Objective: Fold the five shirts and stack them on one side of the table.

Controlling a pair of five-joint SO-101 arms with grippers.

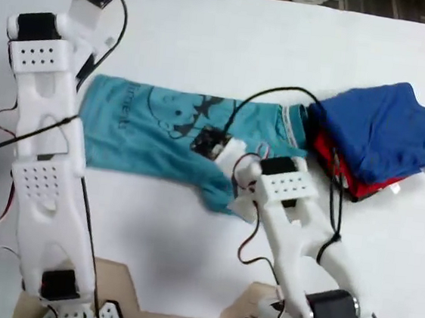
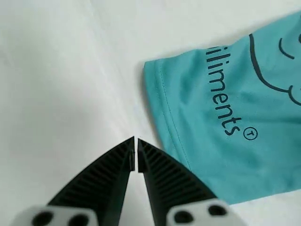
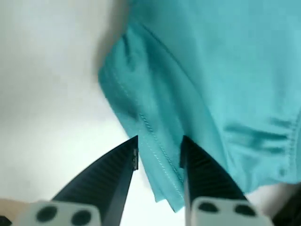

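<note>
1. Mounting board (image 1: 134,291), tan, at the near edge of the table (image 1: 208,52). It carried the bases of both arms.

2. Right arm (image 1: 296,228), white, stretched from the near right toward the table's middle. The right end effector (image 3: 160,143) was partly open. Its two black ribbed fingers (image 3: 117,165) stood either side of a stitched hem of the teal shirt (image 1: 147,133). Cloth lay in the gap, and no firm pinch could be made out.

3. Teal shirt, one, with a dark printed drawing and lettering. It lay spread lengthwise across the middle of the table, partly folded. A bunched flap hung toward the near side, just beside the right arm's wrist.

4. Left arm (image 1: 43,179), white, stretched along the left side of the table and past the shirt's left end. The left end effector (image 2: 136,153) was almost closed, its tips a sliver apart, and held nothing. It hung over the bare white table just beside the shirt's hemmed edge.

5. Stack at the right side of the table, touching the teal shirt's right end. A folded blue shirt (image 1: 387,128) lay on top of a folded red shirt (image 1: 334,160), whose edge showed beneath on the near left.
</note>
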